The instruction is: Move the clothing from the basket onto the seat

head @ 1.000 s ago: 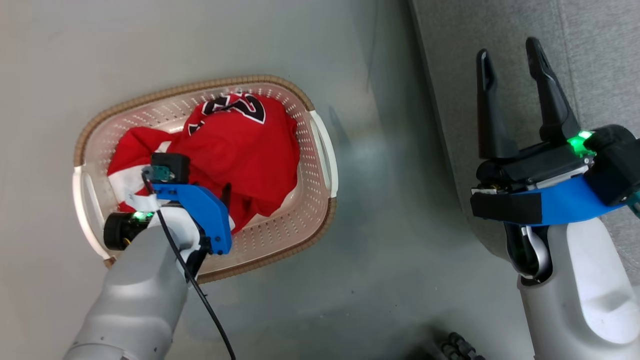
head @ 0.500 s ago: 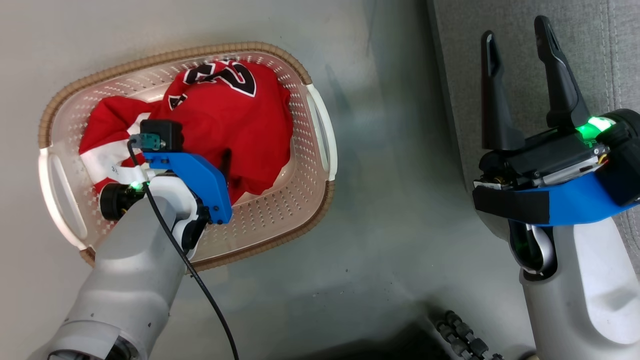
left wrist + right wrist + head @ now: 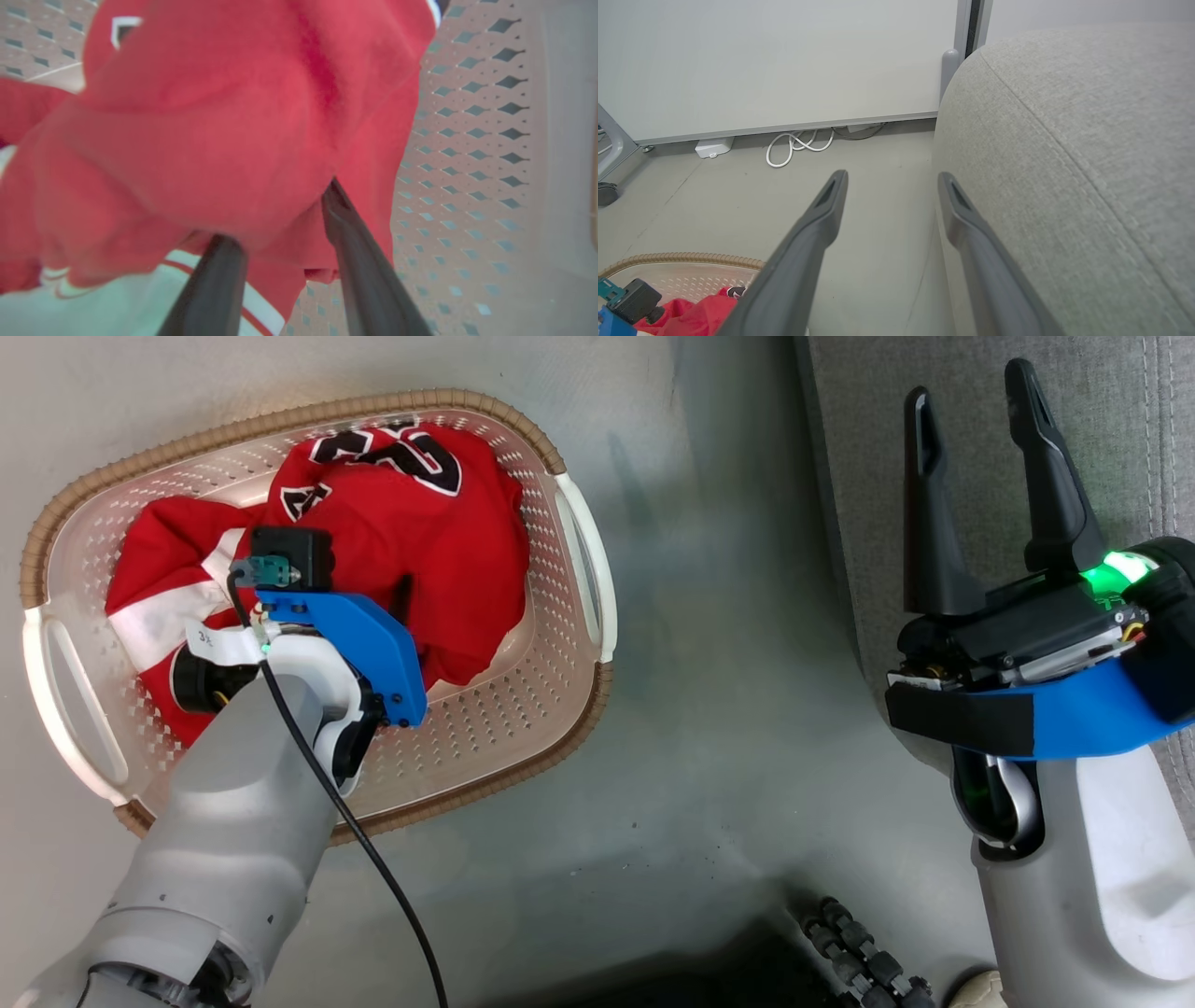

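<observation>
Left gripper [image 3: 278,210]: its fingers stand well apart and are pushed down into the clothing [image 3: 420,541], with a rounded bulge of red fabric between them and the tips buried in the folds. No pinch is evident. The clothing lies heaped in the basket [image 3: 308,415], which sits on the floor [image 3: 728,709]. A black-and-white numeral faces up at the far end of the heap, and white striping shows at the near left. Judgement: the fabric is light, limp and smooth, so it will sag and trail from any single hold. A shallow bite on one layer may slip. The thick gathered fold now between the fingers is the sound place to take hold, deep enough to catch several layers. The lift must clear the basket rim, since a hanging hem could snag there or drag the light basket along. Right gripper [image 3: 969,387]: spread wide and holding nothing, it is poised beside the front edge of the seat [image 3: 1120,448], well apart from the basket.
</observation>
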Controlling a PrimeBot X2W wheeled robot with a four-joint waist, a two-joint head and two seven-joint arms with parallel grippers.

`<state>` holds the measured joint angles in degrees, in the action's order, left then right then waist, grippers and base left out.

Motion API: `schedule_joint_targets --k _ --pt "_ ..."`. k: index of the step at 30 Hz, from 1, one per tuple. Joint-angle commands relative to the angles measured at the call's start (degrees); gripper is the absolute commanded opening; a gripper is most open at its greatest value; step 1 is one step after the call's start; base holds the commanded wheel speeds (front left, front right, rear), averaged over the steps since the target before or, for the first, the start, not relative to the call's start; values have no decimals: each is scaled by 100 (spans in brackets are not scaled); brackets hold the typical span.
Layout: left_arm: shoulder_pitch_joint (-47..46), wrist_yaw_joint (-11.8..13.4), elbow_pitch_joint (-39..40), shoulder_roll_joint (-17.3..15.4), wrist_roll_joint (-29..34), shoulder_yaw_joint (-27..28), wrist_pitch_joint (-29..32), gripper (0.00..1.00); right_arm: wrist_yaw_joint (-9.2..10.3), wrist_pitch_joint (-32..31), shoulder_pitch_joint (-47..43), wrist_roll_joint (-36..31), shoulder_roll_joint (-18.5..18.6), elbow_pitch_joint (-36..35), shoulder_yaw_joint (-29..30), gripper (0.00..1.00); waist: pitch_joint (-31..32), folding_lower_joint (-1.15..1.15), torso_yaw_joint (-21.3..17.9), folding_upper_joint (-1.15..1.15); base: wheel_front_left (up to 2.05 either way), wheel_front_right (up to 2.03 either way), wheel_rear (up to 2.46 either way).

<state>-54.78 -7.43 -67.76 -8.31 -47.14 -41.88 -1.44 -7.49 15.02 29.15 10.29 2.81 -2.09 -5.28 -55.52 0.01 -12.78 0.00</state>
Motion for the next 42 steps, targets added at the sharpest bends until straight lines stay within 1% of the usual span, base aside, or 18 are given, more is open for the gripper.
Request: schedule_joint_targets --k 1,6,11,17,19,23,26,28,31,38,42 --pt "-112 -4 -22 -39 -29 -100 -54 0 -1 24 34 61 14 -18 -1 100 1 -1 -5 0 0 0 0" --pt "-38 -4 30 -6 -173 -272 -231 0 -1 24 43 57 14 33 -7 100 105 -1 38 0 0 0 0" --pt "99 -4 150 18 -234 -551 -528 0 -1 24 57 11 14 130 1 100 341 -1 134 0 0 0 0" --pt "275 -4 323 5 -358 -828 -1016 0 -1 24 -31 -53 15 271 15 100 785 -1 314 0 0 0 0" --pt "294 -4 348 5 -389 -854 -1076 0 -1 24 -59 -61 15 298 15 100 865 -1 349 0 0 0 0" --pt "407 -4 449 12 -437 -1009 -1276 0 -1 24 -165 -117 16 419 22 100 1245 -1 498 0 0 0 0" --pt "463 -4 492 -26 -349 -1093 -1357 0 -1 24 -264 -172 16 510 35 100 1565 -1 602 0 0 0 0" --pt "504 -4 593 -22 -315 -1008 -1378 0 -1 24 -335 -222 16 584 68 100 1786 -1 683 0 0 0 0" --pt "613 -4 865 -116 -143 -723 -1379 0 -1 24 -442 -266 15 672 94 100 2098 -1 773 0 0 0 0" --pt "1082 81 1593 -237 636 -1 -1383 0 -1 24 -769 -291 16 868 131 100 2857 -1 895 0 0 0 0" --pt "1362 75 2002 -237 934 493 -1383 0 -1 23 -967 -286 16 952 120 100 3273 -1 927 0 0 0 0"
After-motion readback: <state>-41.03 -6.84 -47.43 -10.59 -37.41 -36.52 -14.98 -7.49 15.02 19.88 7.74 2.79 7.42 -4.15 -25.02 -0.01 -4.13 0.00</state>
